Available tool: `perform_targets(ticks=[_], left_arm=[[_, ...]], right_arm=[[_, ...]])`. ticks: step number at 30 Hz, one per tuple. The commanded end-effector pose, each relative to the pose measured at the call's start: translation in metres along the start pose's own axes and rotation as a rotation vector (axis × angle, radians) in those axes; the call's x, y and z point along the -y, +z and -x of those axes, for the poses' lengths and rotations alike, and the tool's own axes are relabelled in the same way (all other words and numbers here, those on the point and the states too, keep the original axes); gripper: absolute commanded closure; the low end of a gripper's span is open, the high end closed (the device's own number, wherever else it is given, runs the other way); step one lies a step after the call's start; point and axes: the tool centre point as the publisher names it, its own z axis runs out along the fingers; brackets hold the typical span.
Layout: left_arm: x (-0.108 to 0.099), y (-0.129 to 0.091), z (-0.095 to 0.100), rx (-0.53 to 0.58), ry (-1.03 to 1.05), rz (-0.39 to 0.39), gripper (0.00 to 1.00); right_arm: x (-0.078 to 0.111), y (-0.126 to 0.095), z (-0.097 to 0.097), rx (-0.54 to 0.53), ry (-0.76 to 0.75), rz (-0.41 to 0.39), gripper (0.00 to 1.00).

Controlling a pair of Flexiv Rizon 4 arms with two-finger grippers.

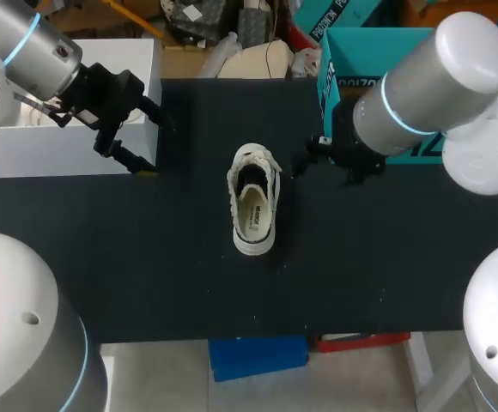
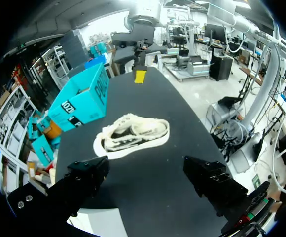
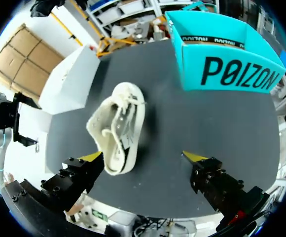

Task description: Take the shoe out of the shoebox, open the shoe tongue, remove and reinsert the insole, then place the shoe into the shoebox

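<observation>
Shoe sits upright mid-table, out of the teal shoebox at the far right, between my two grippers and touching neither. Left gripper and right gripper both have their jaws spread and empty. I'd expect it to be light, with a soft, floppy upper and a stiffer sole, so I'd pinch the collar or heel rim. Its long axis runs near to far, and the toe seems to point away from me

Shoe ctr table, shoebox far-R
</observation>
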Motion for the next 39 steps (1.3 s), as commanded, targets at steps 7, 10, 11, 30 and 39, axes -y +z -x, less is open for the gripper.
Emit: perform_targets(ticks=[7, 10, 11, 30, 39], left_arm=[[0.000, 0.000, 0.000, -0.001, -0.002, 0.005, 0.00], [0.000, 0.000, 0.000, -0.001, -0.002, 0.005, 0.00], [0.000, 0.000, 0.000, -0.001, -0.002, 0.005, 0.00], [0.000, 0.000, 0.000, -0.001, -0.002, 0.005, 0.00], [0.000, 0.000, 0.000, -0.001, -0.002, 0.005, 0.00]], right_arm=[[-0.017, 0.061, -0.019, 0.237, 0.001, 0.001, 0.00], [-0.020, 0.069, -0.025, 0.230, -0.005, -0.002, 0.11], [-0.020, 0.072, -0.027, 0.225, -0.008, -0.004, 0.04], [-0.026, 0.114, -0.030, 0.232, -0.046, -0.057, 0.56], [-0.025, 0.137, -0.024, 0.224, -0.052, -0.100, 0.55]])
